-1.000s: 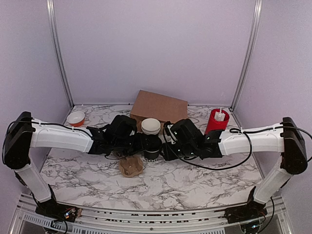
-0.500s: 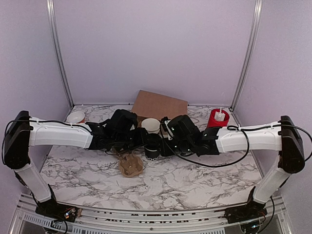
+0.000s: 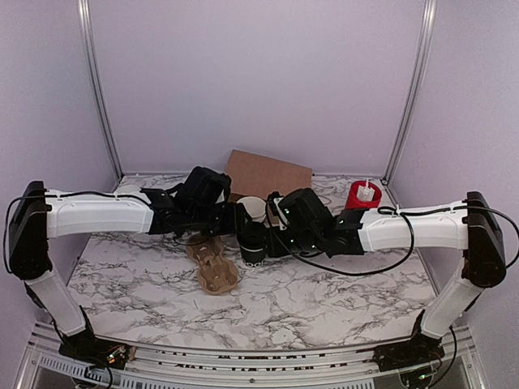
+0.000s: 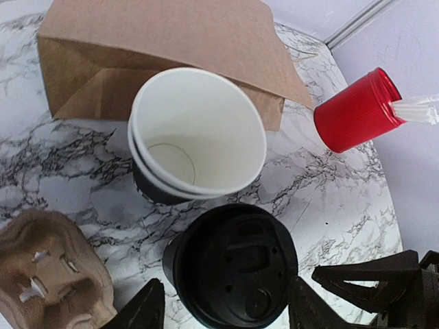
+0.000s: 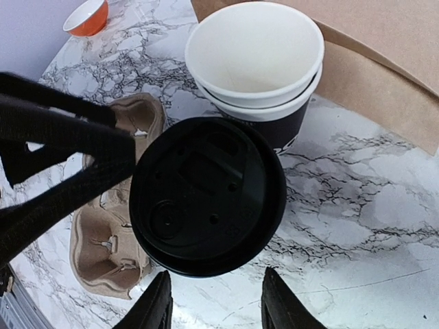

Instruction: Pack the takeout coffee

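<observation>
Top view, takeout coffee (image 3: 253,247): it is upright at mid-desk (image 3: 324,300), long axis vertical, just in front of the lidless cups (image 3: 252,208).
Top view, nearer arm: neither. The left end effector (image 3: 240,225) closes in from the cup's left and the right end effector (image 3: 270,241) from its right, both right beside it.
Top view, carrier (image 3: 212,263): the cardboard tray lies on the left arm's side, near the cup.
Left wrist, coffee: the takeout coffee (image 4: 233,267) sits straight ahead, lid up.
Left wrist, left end effector (image 4: 225,305): the fingers spread about lid-wide, one on each side. The lid hides any contact with the cup wall, so I cannot tell whether it grips.
Left wrist, backdrop: a paper bag (image 4: 158,41) and a red cylinder (image 4: 357,110) stand beyond.
Right wrist, coffee: the takeout coffee (image 5: 206,195) is directly ahead. The round black lid is seated flat with a small sip hole, and the black wall is barely seen.
Right wrist, right end effector (image 5: 216,305): the fingers are parted and hang in front of the cup's near edge, less than a lid's width apart. It does not grip the cup.
Lift: unclear whether the base rests on the desk.
</observation>
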